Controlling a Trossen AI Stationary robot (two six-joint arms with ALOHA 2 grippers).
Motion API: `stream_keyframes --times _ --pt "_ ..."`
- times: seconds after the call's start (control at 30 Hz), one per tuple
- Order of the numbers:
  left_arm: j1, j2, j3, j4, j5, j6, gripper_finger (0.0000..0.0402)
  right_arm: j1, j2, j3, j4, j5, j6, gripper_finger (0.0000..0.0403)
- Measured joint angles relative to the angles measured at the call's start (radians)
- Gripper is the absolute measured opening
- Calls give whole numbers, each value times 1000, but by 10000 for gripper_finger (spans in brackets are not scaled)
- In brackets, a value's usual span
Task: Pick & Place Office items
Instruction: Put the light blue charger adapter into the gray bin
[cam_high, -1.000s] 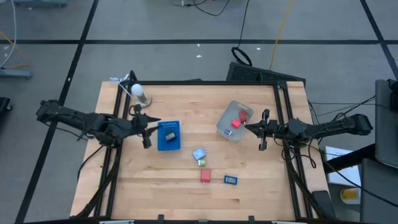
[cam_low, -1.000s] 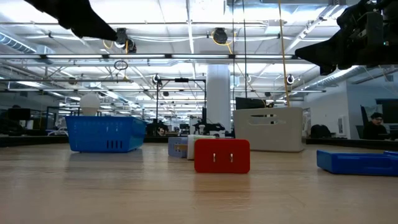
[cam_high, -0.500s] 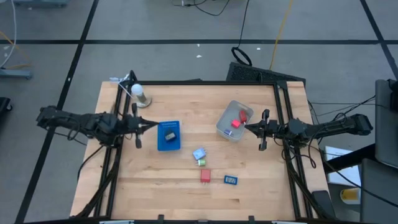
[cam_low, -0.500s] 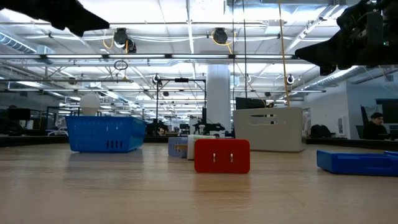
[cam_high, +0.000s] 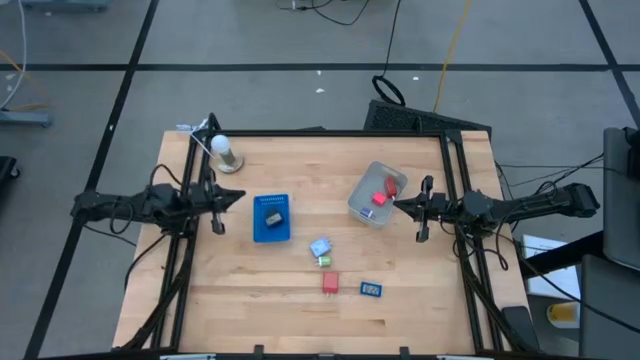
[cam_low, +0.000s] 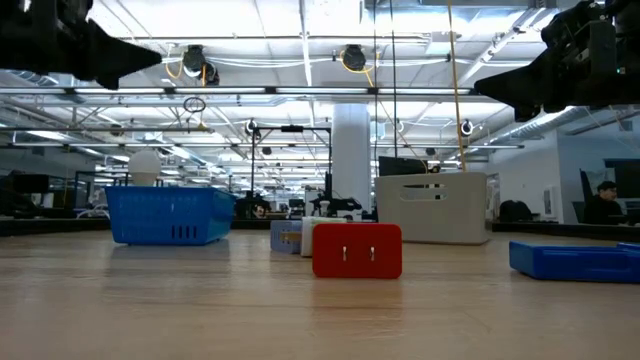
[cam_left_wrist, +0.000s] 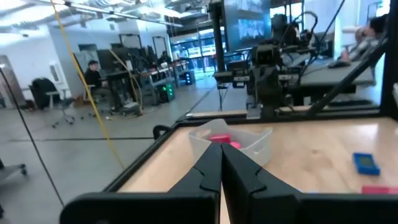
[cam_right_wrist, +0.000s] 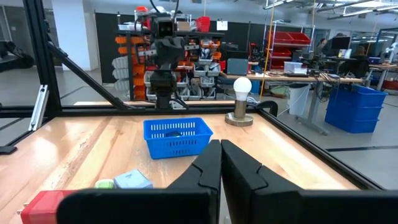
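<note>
Placed: red blocks (cam_high: 384, 191) in clear grey plastic tub (cam_high: 362, 205), black piece (cam_high: 273, 217) in blue mesh basket (cam_high: 271, 233) | Left on table: light blue piece (cam_high: 320, 247), green piece (cam_high: 324, 261), red block (cam_high: 330, 282), dark blue piece (cam_high: 371, 289) | left gripper (cam_high: 232, 198) fingers closed, empty, table's left edge | right gripper (cam_high: 400, 203) closed, empty, beside tub

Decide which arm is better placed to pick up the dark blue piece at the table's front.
Right, probably. The dark blue piece lies nearer the right gripper, which hovers beside the clear tub; the left gripper hangs at the left edge, beyond the blue basket.
</note>
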Motion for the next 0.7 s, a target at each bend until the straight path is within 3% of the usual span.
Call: stream_keyframes --times 0.4,0.7 --pt "-2 -16 -128 36 -2 23 2 0 0 0 -2 0 2 4" --pt "-2 -14 -127 3 3 -16 2 0 0 0 -2 0 2 4"
